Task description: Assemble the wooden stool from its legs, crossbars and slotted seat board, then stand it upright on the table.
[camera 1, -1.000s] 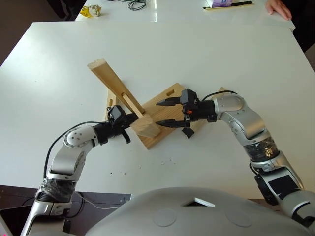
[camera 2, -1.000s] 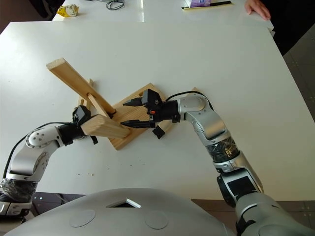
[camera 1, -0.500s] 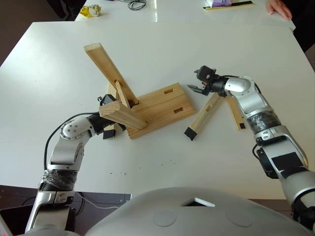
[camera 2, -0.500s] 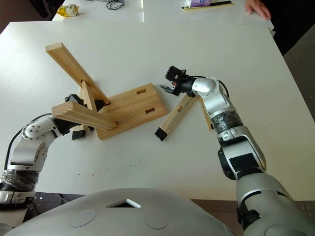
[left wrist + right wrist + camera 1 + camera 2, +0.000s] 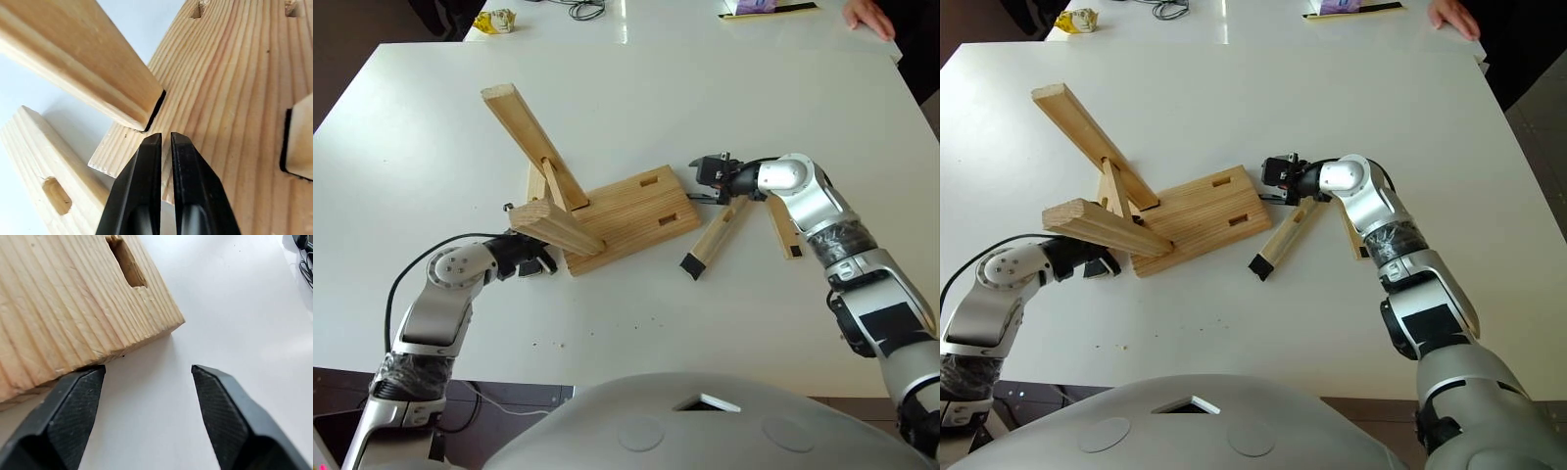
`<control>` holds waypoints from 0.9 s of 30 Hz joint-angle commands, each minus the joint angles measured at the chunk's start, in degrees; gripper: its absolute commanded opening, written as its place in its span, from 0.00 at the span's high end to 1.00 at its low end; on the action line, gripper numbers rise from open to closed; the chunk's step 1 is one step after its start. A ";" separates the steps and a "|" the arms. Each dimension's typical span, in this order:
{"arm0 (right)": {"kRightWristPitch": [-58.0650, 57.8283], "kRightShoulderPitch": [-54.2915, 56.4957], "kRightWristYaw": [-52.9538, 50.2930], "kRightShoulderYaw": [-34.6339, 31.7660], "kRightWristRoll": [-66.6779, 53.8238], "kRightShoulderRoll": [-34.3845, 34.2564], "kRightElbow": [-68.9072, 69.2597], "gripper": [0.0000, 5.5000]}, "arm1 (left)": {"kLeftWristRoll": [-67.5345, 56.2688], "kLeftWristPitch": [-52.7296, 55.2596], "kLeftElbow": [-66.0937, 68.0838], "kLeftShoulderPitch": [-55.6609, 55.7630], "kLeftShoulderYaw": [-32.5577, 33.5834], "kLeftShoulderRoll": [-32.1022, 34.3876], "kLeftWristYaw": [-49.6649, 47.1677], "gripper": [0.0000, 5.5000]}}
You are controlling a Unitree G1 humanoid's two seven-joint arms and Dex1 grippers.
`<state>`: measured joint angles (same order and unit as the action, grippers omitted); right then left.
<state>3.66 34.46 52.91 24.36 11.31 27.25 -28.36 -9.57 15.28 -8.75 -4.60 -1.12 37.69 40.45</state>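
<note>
The left hand (image 5: 165, 139) has its two black fingers (image 5: 142, 186) drawn together with only a hairline gap between them, and it holds nothing. Straight ahead of its tips is a corner of the pale, flat wooden seat board with rectangular slots (image 5: 631, 213), which lies flat on the white worktop (image 5: 724, 88). Just beyond the tips, a thick pale wooden leg (image 5: 553, 227) is set in the board and slants back out above this hand. A second, longer pale wooden leg (image 5: 529, 132) rises from the board farther from the hand, tilting up and away from it. A thin wooden crossbar (image 5: 551, 184) runs between the two legs. To one side of the hand, a pale wooden bar with a slot cut in it (image 5: 54, 181) lies flat on the worktop, close against the board's edge

The right hand (image 5: 146, 377) is spread wide and holds nothing, low over the worktop at the board's opposite corner. One fingertip (image 5: 78, 396) sits right at the board's edge; whether it touches cannot be told. The other fingertip is over bare worktop. One of the board's rectangular slots (image 5: 126, 259) is just ahead of this hand. Just behind the hand, a loose pale wooden leg with a black end (image 5: 713, 238) lies flat beside the board, its black end pointing away from the hand. A thin pale wooden strip (image 5: 781, 230) lies beneath the forearm behind this hand, apart from the board
</note>
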 commanded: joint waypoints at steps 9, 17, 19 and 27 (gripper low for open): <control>-11.59 -9.47 6.58 -0.83 -4.71 0.54 18.73 0.40 | 6.23 -7.49 20.77 18.29 -9.55 -2.41 8.32 0.93; -14.61 -12.57 10.92 -0.40 -6.53 1.70 25.04 0.40 | 9.00 -19.44 44.01 33.42 -10.86 -5.46 11.73 0.93; -15.14 -12.21 11.36 -1.36 -7.24 2.35 25.60 0.40 | 9.72 -22.78 50.34 37.12 -10.20 -6.56 10.67 0.93; -18.17 -6.89 14.27 -6.39 -13.40 2.54 27.14 0.40 | 11.68 -31.12 59.85 40.85 -6.54 -3.26 7.73 0.93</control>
<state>-13.75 22.61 67.25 20.89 1.64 31.29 -3.29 1.08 -14.10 49.89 34.62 -8.89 31.84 49.62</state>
